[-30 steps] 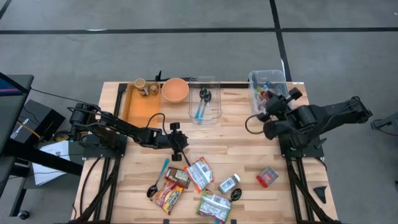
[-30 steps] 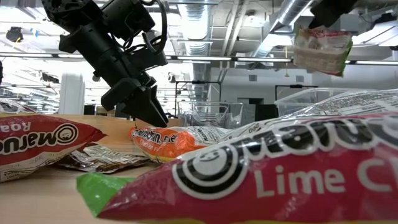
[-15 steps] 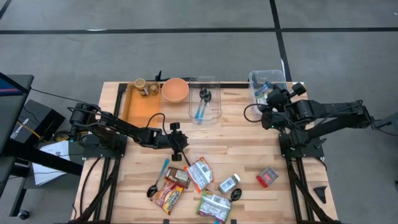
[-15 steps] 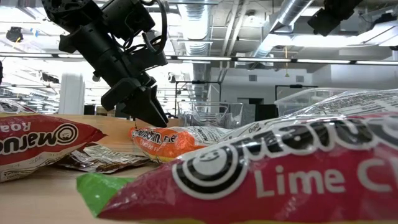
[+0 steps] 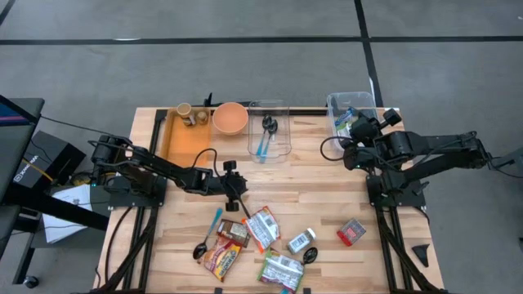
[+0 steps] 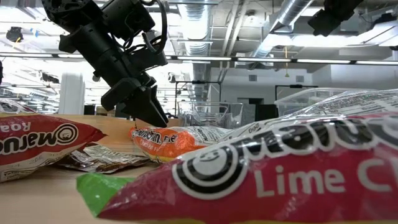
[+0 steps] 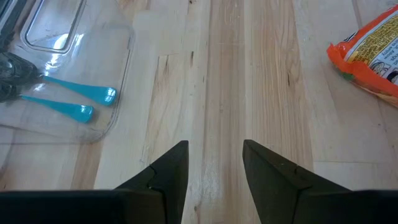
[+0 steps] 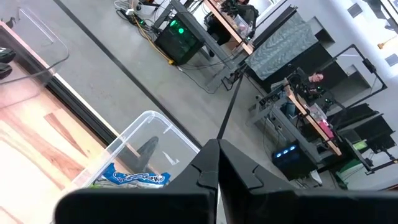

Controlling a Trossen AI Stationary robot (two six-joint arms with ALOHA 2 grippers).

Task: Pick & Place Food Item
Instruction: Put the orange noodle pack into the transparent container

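The left arm reached low across the wooden tabletop, its left pincer partly open and empty over bare planks, just short of an orange food packet lying among other packets near the front edge. The right arm was raised at the far right corner, its right pincer closed and empty above a clear bin holding a blue-and-white wrapper. Open wood lay between the arms, with grey floor beyond.
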